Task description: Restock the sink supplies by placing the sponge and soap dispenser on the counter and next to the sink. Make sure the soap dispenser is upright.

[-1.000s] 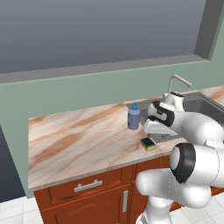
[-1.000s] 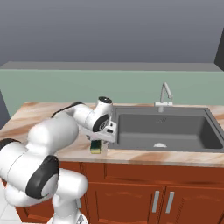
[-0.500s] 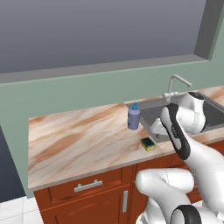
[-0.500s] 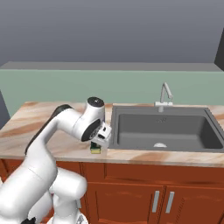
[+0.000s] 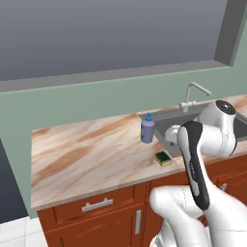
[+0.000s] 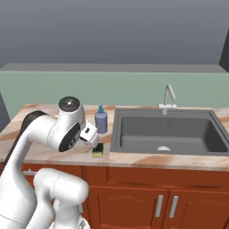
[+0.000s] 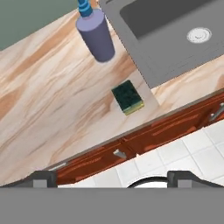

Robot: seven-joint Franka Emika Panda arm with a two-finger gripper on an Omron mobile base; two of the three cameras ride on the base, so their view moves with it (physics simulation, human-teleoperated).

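The sponge point(image 7: 127, 97), yellow with a dark green top, lies flat on the marbled counter point(image 7: 52, 96) close to its front edge, just left of the sink point(image 7: 175, 30). Behind it the lavender-blue soap dispenser point(image 7: 97, 36) stands upright by the sink's corner. My gripper point(image 7: 113, 177) is open and holds nothing, hovering above and in front of the sponge, clear of it. From the right base view, the gripper point(image 6: 91, 135) hangs just above the sponge point(image 6: 98, 150), with the soap dispenser point(image 6: 101, 120) behind it. Both also show from the left: sponge point(image 5: 163, 158), soap dispenser point(image 5: 147, 129).
A silver curved faucet point(image 6: 167, 96) rises behind the grey sink point(image 6: 165, 132). Red-brown cabinet fronts point(image 6: 134, 192) run under the counter point(image 6: 134, 159), and white floor tiles point(image 7: 175, 157) lie below. The counter point(image 5: 87, 149) stretches wide to the left of the dispenser.
My hand has lifted off the sponge and pulled back toward the counter's front edge while the arm folded. The sponge and soap dispenser have stayed where they were.
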